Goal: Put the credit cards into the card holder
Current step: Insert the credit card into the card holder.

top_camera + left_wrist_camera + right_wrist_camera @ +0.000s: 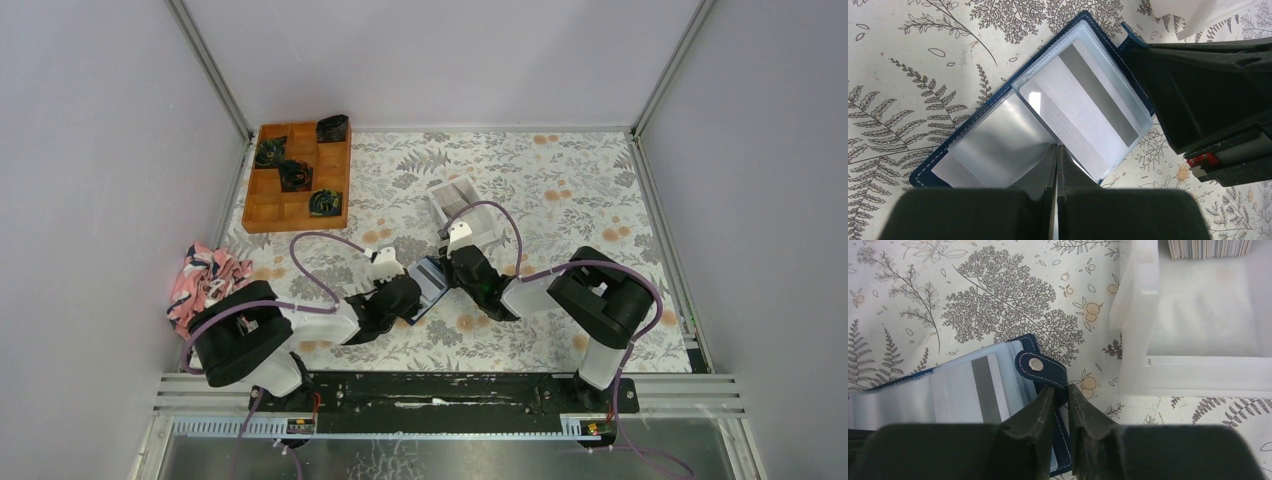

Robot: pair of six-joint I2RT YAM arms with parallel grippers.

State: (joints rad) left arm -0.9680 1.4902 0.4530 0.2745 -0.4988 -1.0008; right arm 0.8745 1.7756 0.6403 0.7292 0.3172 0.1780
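Note:
The card holder (pixel 430 283) lies open between my two grippers; it is navy outside with clear sleeves inside. In the left wrist view a pale credit card (pixel 1083 110) with a grey stripe sits in its right sleeve. My left gripper (pixel 1056 150) is shut, pinching what looks like the curled-up edge of the left clear sleeve (pixel 993 145). My right gripper (pixel 1058 388) is closing on the holder's navy cover edge (pixel 1064 440), just below the snap tab (pixel 1035 365). More credit cards (pixel 1208 247) stand as a stack in the white box (pixel 1198 372).
The white open box (pixel 492 226) stands just behind the right gripper. An orange compartment tray (pixel 262 212) with dark items is at the back left. A pink patterned cloth (pixel 205 280) lies at the left edge. The table has a floral cover.

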